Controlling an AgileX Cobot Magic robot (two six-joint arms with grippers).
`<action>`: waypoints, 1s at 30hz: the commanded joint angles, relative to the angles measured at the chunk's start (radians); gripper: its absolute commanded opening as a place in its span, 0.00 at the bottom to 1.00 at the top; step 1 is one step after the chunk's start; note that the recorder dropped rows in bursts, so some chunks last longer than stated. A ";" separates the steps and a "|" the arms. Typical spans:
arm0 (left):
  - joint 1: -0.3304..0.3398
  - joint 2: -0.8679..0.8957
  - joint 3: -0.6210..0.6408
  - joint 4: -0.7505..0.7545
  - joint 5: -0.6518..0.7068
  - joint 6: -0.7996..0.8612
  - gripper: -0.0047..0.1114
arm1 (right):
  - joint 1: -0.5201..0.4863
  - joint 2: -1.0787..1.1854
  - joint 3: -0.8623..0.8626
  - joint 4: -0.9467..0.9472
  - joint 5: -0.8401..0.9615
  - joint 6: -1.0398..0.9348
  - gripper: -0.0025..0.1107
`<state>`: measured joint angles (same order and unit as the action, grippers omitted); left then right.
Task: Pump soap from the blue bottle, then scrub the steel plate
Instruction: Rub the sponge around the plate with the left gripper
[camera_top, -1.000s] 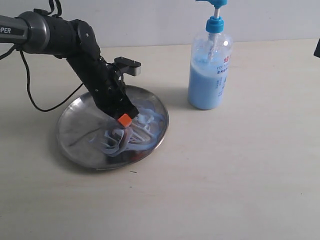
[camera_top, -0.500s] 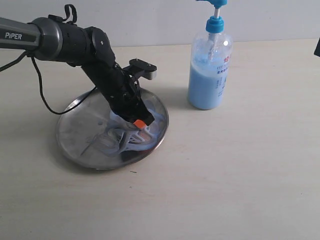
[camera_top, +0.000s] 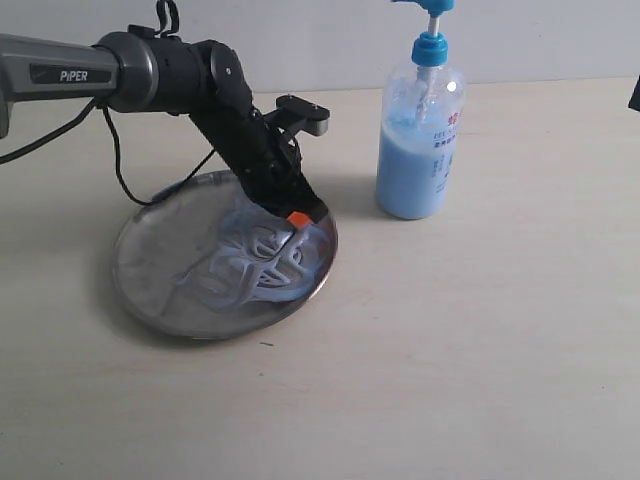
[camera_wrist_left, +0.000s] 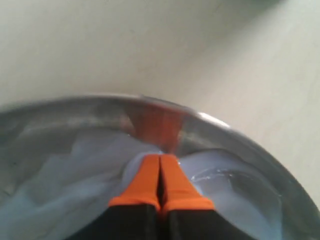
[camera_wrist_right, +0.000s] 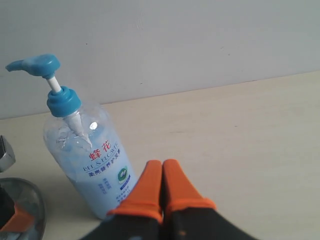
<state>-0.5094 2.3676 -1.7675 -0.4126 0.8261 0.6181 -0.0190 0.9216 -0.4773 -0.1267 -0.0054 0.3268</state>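
Observation:
The round steel plate (camera_top: 150, 270) lies left of centre on the table, smeared with pale blue soap (camera_top: 255, 265) in swirled streaks. My left gripper (camera_top: 299, 222) is shut, its orange tips pressed into the soap near the plate's right rim. In the left wrist view the shut tips of the left gripper (camera_wrist_left: 159, 157) rest in the soap (camera_wrist_left: 75, 170) just inside the plate's rim (camera_wrist_left: 225, 125). The blue bottle (camera_top: 420, 130) stands upright to the right of the plate. My right gripper (camera_wrist_right: 162, 164) is shut and empty, off to the side of the bottle (camera_wrist_right: 90, 155).
A black cable (camera_top: 120, 170) loops from the left arm down over the table behind the plate. The pale wall runs close behind the bottle. At the right edge of the exterior view a dark corner (camera_top: 634, 95) shows.
The left gripper has swept from the plate's middle to its right rim, dragging new soap streaks. The bottle and right gripper have not moved.

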 joint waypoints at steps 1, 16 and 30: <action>0.007 0.028 -0.027 0.090 0.010 -0.056 0.04 | -0.005 -0.001 -0.011 0.000 -0.016 -0.001 0.02; 0.129 -0.018 0.024 0.123 0.149 -0.073 0.04 | -0.005 -0.001 -0.011 0.000 -0.016 -0.001 0.02; -0.030 -0.092 0.136 0.085 0.133 -0.066 0.04 | -0.005 -0.003 -0.011 0.000 -0.018 0.000 0.02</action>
<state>-0.5102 2.2832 -1.6400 -0.3143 0.9601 0.5487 -0.0190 0.9216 -0.4773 -0.1267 -0.0109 0.3286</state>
